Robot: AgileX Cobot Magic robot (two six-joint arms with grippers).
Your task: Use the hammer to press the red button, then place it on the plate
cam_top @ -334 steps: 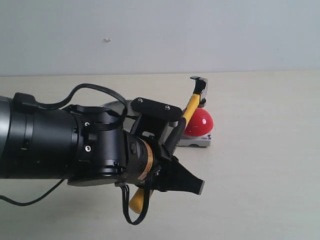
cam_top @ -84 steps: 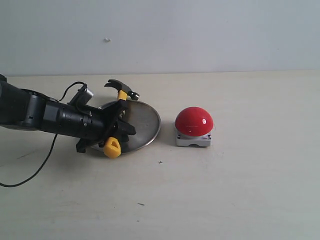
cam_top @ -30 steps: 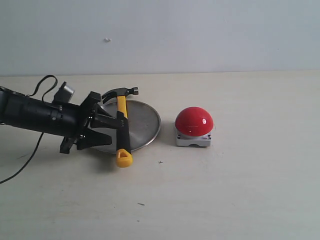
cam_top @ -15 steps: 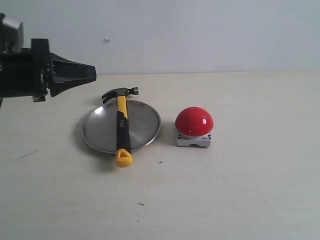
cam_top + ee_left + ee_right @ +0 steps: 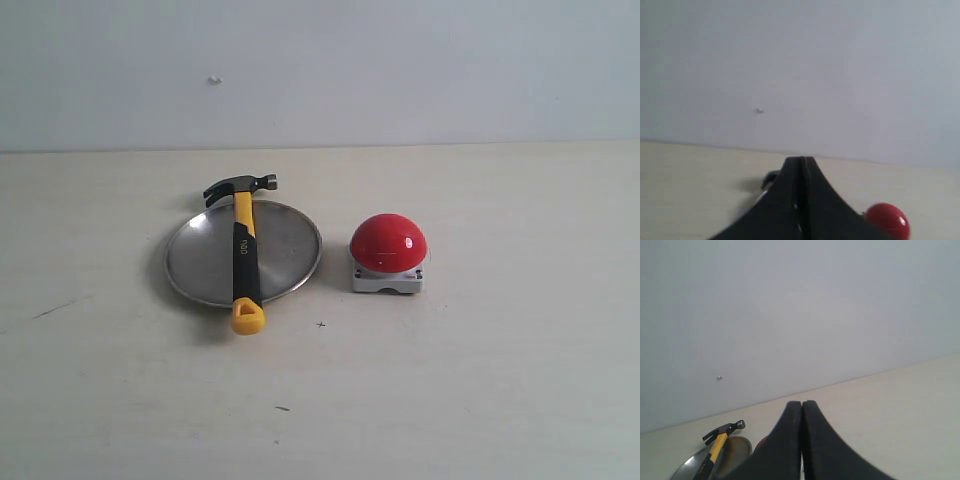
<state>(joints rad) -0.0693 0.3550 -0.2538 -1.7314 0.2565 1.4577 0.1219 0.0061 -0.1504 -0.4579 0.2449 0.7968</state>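
The hammer [image 5: 243, 254] lies across the silver plate [image 5: 287, 250], dark head past the far rim, yellow looped end over the near rim. The red button [image 5: 388, 243] on its grey-white base stands just right of the plate. Neither arm shows in the exterior view. In the left wrist view my left gripper [image 5: 801, 161] is shut and empty, held above the table, with the red button [image 5: 888, 220] to one side and the hammer head [image 5: 771, 177] peeking beside a finger. My right gripper [image 5: 802, 404] is shut and empty too, with the hammer [image 5: 716, 440] and plate [image 5: 735, 449] beyond it.
A plain pale wall [image 5: 320, 70] backs the beige table [image 5: 480, 380]. A few small dark marks dot the tabletop [image 5: 320, 324].
The left arm, which had laid the hammer on the plate and let go, has lifted away to the left and left the exterior view. The hammer stays still on the plate.
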